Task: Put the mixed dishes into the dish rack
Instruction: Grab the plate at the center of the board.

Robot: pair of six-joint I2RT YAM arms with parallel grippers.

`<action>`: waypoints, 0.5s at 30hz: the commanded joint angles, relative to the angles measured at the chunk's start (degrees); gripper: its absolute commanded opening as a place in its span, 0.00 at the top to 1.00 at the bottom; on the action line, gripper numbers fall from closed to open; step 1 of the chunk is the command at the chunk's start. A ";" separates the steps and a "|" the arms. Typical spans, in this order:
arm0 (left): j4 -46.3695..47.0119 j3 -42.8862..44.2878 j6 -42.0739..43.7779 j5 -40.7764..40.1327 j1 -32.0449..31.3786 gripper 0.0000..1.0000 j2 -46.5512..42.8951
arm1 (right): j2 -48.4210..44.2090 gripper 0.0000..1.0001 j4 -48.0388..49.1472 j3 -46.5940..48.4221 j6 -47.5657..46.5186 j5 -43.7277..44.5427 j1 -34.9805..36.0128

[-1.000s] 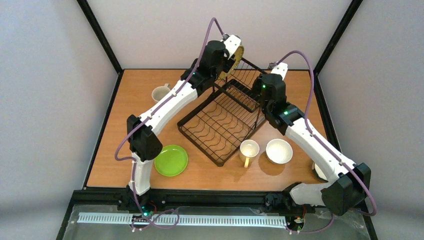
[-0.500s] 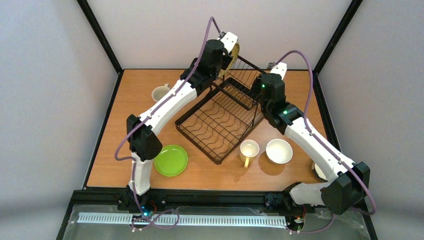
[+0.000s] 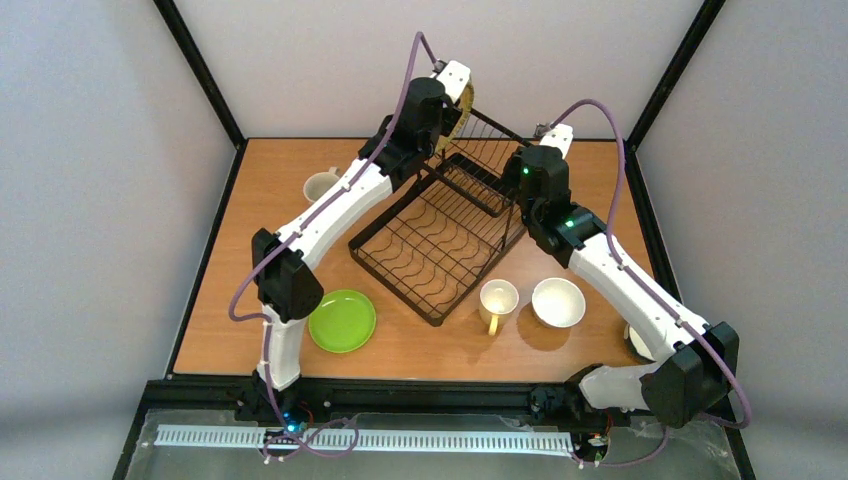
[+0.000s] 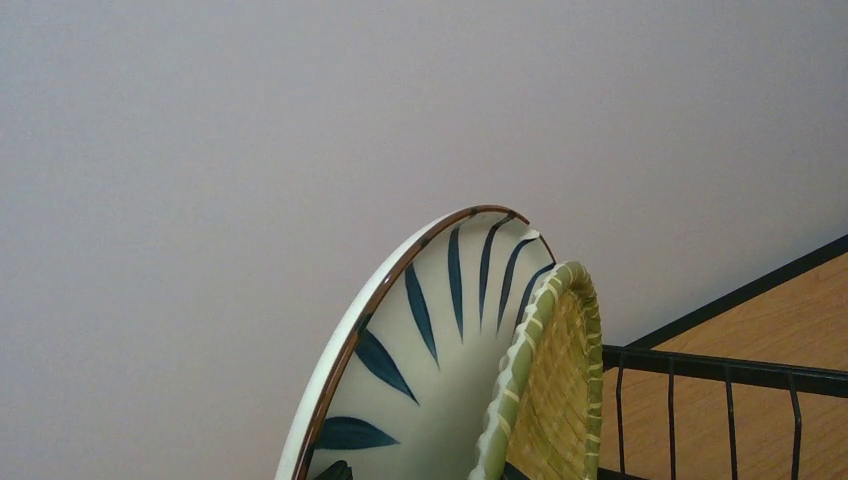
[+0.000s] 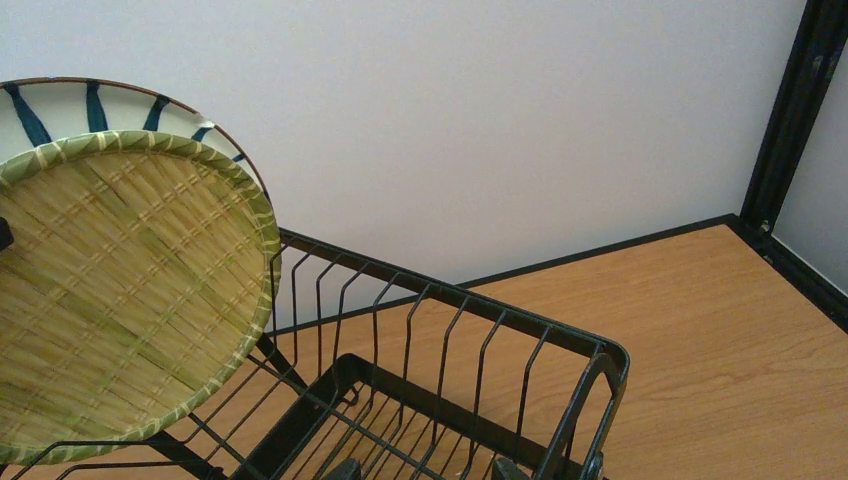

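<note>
"Green plate (image 3: 342, 320), mug (image 3: 497, 300) and bowl (image 3: 558, 301) sit on the near bench (image 3: 420, 350). What's the job now?"

"Lowering the plates straight between the wires, I'd say. The left arm is stretched long to the rack's (image 3: 430, 250) twelve o'clock. Its left claw (image 3: 460, 92) seems clamped wide on the woven plate (image 5: 120, 300) and striped plate (image 4: 430, 340), both on edge."

"The right?"

"Elbow bent, right claw (image 5: 422, 472) spread over the two o'clock rim, gripping nothing."

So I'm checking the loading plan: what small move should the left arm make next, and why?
Probably ease the left claw straight down. The dark-striped white plate and round woven bamboo plate stand on edge together, rims above the top rail of the black wire dish rack at its far end, so lowering should seat them.
</note>
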 commanded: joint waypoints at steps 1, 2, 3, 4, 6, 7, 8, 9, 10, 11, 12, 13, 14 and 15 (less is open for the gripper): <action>2.66 0.70 -0.32 -4.34 2.72 0.20 -4.19 | 0.71 0.24 0.49 1.04 0.30 0.17 -0.49; 2.66 0.73 -0.37 -4.33 2.75 0.20 -4.37 | 0.63 0.25 0.51 1.03 0.30 0.16 -0.50; 2.66 0.78 -0.49 -4.35 2.73 0.20 -4.59 | 0.63 0.25 0.42 1.03 0.39 0.09 -0.50; 2.66 0.90 -0.55 -4.30 2.68 0.20 -4.70 | 0.56 0.25 0.37 1.03 0.39 0.08 -0.49; 2.47 1.16 -0.71 -4.05 2.72 0.20 -5.01 | 0.45 0.24 0.28 0.95 0.47 0.05 -0.45; 2.30 1.43 -0.90 -3.97 2.74 0.20 -5.02 | 0.33 0.24 0.23 0.95 0.54 0.00 -0.54; 1.98 1.77 -1.01 -3.89 2.75 0.20 -4.98 | 0.28 0.24 0.15 0.90 0.63 0.03 -0.51; 1.63 2.19 -1.11 -3.81 2.63 0.20 -4.96 | 0.12 0.24 0.08 0.87 0.65 0.00 -0.49; 1.27 2.72 -1.32 -3.63 2.71 0.20 -4.82 | 0.02 0.25 0.06 0.86 0.75 -0.01 -0.49; 0.92 3.02 -1.57 -3.53 2.65 0.20 -4.77 | -0.11 0.24 -0.03 0.86 0.82 0.02 -0.49; 0.69 3.11 -1.74 -3.36 2.58 0.20 -4.83 | -0.20 0.25 -0.14 0.79 0.90 0.01 -0.54; 0.50 3.15 -2.03 -3.19 2.69 0.20 -4.91 | -0.31 0.24 -0.14 0.73 1.00 0.03 -0.50; 0.35 3.12 -2.28 -2.96 2.70 0.20 -5.11 | -0.48 0.25 -0.21 0.69 1.06 0.03 -0.49; 0.11 3.14 -2.54 -2.63 2.68 0.20 -5.19 | -0.62 0.24 -0.25 0.62 1.16 -0.01 -0.49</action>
